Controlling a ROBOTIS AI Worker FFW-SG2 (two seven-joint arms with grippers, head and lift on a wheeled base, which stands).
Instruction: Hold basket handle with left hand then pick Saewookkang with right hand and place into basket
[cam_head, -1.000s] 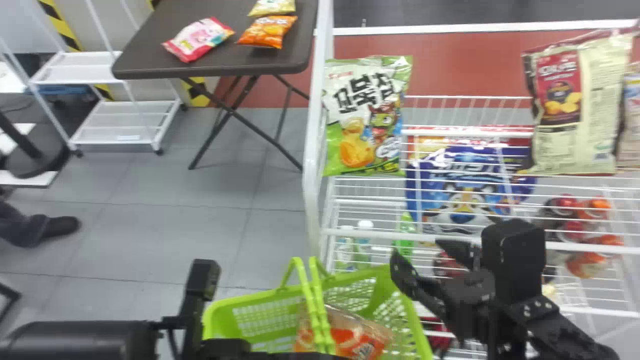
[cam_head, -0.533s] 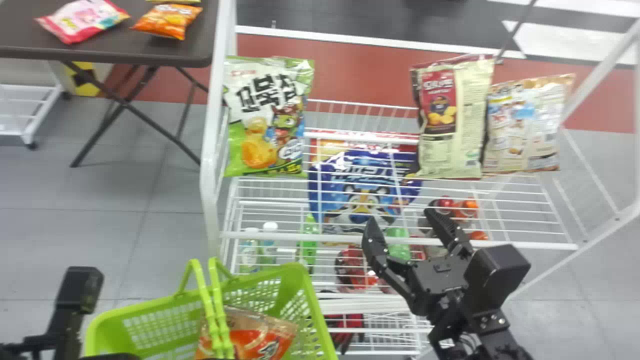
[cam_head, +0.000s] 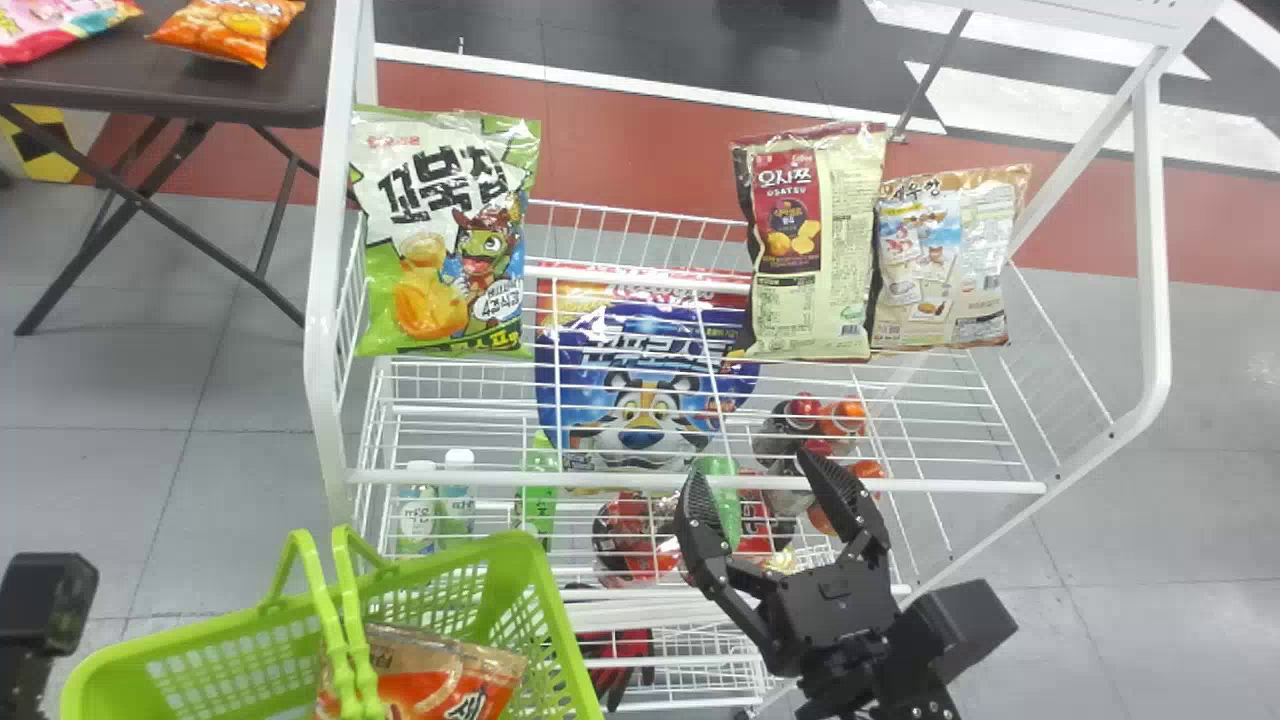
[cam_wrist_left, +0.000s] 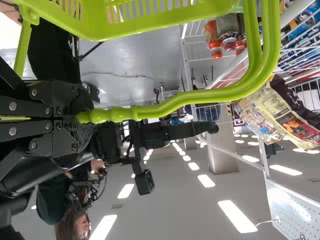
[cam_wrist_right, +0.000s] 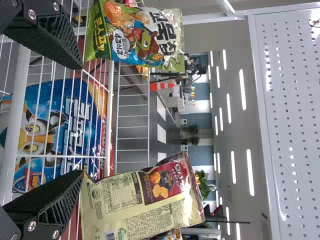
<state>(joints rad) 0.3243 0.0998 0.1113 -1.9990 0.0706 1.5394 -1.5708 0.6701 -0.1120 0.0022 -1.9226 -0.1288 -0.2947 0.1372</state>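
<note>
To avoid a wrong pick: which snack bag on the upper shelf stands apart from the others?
The green and white bag, at the left end; the cream bag and beige bag are close together.

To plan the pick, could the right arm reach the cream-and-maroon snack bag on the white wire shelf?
Probably yes: the open black right gripper is empty, and nothing stands before the bag.

Basket (cam_head: 510, 560) holds a packet (cam_head: 440, 685), rack (cam_head: 322, 250) behind, table (cam_head: 270, 92) left.
</note>
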